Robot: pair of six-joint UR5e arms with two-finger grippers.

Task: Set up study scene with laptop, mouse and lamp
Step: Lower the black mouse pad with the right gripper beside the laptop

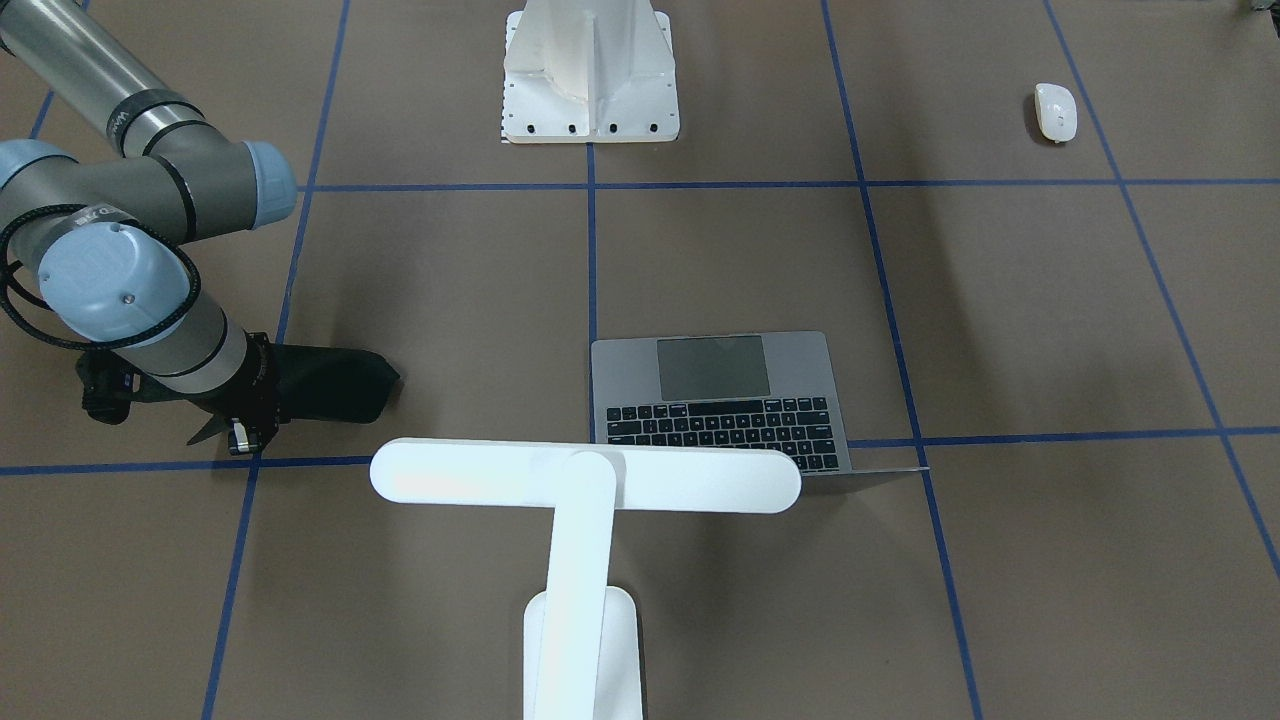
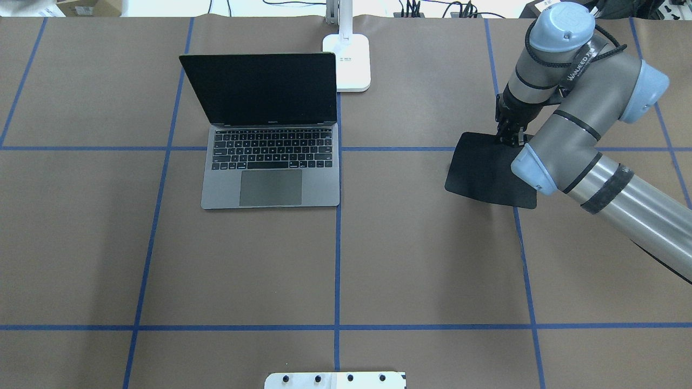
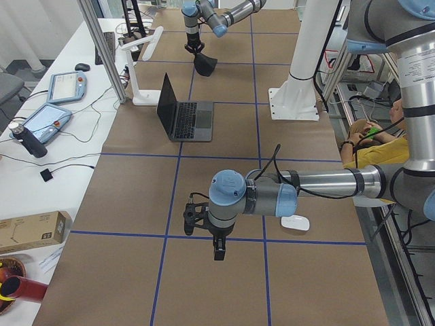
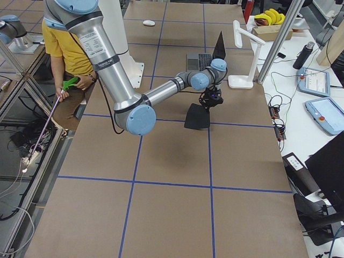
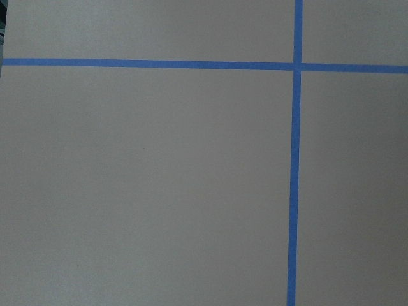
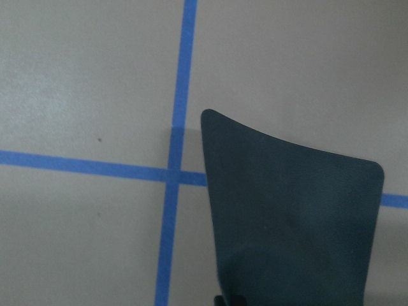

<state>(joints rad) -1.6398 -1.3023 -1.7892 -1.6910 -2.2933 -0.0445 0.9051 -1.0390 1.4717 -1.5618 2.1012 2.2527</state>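
1. The right claw [image 2: 510,138] pinches one edge of the black pad [image 2: 484,173]. The pad is soft and bends.
2. The left claw [image 3: 217,252] hangs near the mouse [image 1: 1055,112]. I cannot tell if it is open.
3. The mouse lies well apart from the laptop [image 2: 270,178] and lamp [image 1: 585,478]. It looks small, light and slippery, so grab its two long sides.

You get 6 views. 1 camera faces the robot from across the table [image 1: 1000,300] and looks steeply down. 1 sits behind the robot, high up, looking forward and down. Both show the laptop [image 1: 720,395] and the lamp [image 1: 585,480]. 2 side cameras look along the table, 1 from each end. The 2 wrist cameras look from very close: left at tape lines [image 5: 294,159], right at the black pad [image 6: 293,217].
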